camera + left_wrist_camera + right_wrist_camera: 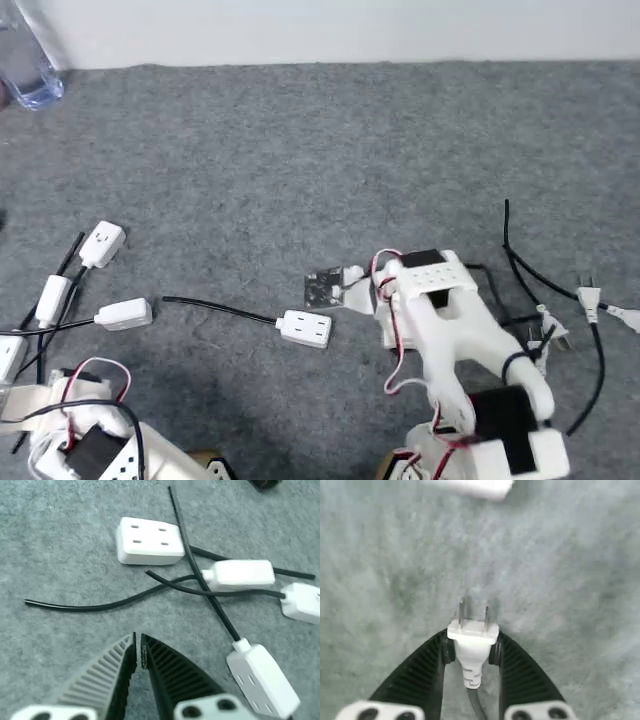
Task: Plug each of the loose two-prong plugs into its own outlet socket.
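My right gripper (471, 644) is shut on a white two-prong plug (472, 636), whose prongs point over the grey carpet toward a white outlet socket (479, 486) farther off. In the high view this gripper (338, 288) hovers just beside that socket (304, 328), which lies on a black cord. My left gripper (138, 649) is shut on nothing above the carpet, near several white sockets: a two-outlet block (150, 542), one (242, 573), another (302, 602) and one (262, 680). Four loose plugs (590, 297) (548, 335) lie at the far right.
Black cords (200, 575) cross between the left sockets, and one loose cord end (75, 605) lies on the carpet. More black cable (520, 265) loops beside the right arm. A clear plastic container (25, 70) stands at the back left by the wall.
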`<control>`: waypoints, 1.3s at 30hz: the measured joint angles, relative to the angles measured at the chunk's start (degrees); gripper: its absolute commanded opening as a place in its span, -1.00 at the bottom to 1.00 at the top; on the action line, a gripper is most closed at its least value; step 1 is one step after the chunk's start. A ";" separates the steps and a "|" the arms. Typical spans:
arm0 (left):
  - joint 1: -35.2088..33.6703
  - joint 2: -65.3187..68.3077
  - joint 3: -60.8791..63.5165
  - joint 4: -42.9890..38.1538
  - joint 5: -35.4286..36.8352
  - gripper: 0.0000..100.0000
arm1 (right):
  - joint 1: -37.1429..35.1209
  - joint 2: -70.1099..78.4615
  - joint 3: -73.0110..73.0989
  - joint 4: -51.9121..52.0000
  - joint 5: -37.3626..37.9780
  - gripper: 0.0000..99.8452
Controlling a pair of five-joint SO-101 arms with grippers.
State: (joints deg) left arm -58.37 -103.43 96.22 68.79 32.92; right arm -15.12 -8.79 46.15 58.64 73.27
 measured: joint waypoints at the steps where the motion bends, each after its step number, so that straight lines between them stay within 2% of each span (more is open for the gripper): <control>1: 0.79 0.00 0.00 0.00 0.00 -0.97 | -1.05 -1.85 0.00 0.35 -2.46 -0.98; 4: 3.96 0.00 0.00 -1.05 0.00 -0.97 | -3.34 -9.41 0.00 4.75 -7.21 -0.98; 8: 9.58 0.00 -3.16 -8.44 1.05 -0.97 | -9.67 -20.40 0.00 13.63 -12.75 -0.98; 12: 18.90 0.00 -5.89 -15.65 9.76 -0.97 | -14.95 -28.84 0.00 18.64 -21.27 -0.98; 16: 32.26 0.00 -5.98 -22.42 21.27 -0.97 | -17.05 -33.41 0.00 19.69 -27.34 -0.98; 20: 46.07 0.00 -5.98 -28.66 28.31 -0.97 | -17.23 -34.02 -0.53 19.69 -31.47 -0.98; 25: 61.63 0.00 -5.98 -30.24 29.54 -0.97 | -16.88 -34.11 -5.01 19.43 -36.31 -0.98; 30: 76.31 0.00 -5.98 -29.80 29.71 -0.97 | -12.31 -34.73 -5.98 14.59 -40.35 -0.98; 35: 85.63 0.00 -6.42 -29.54 29.71 -0.97 | -7.12 -34.73 -2.55 6.51 -40.53 -0.98; 39: 91.52 0.00 -6.95 -29.45 29.71 -0.97 | -7.12 -34.73 0.97 2.46 -39.03 -0.98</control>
State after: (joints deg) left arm 33.14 -103.43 89.27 39.34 62.64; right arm -22.24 -43.52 47.12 61.10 34.24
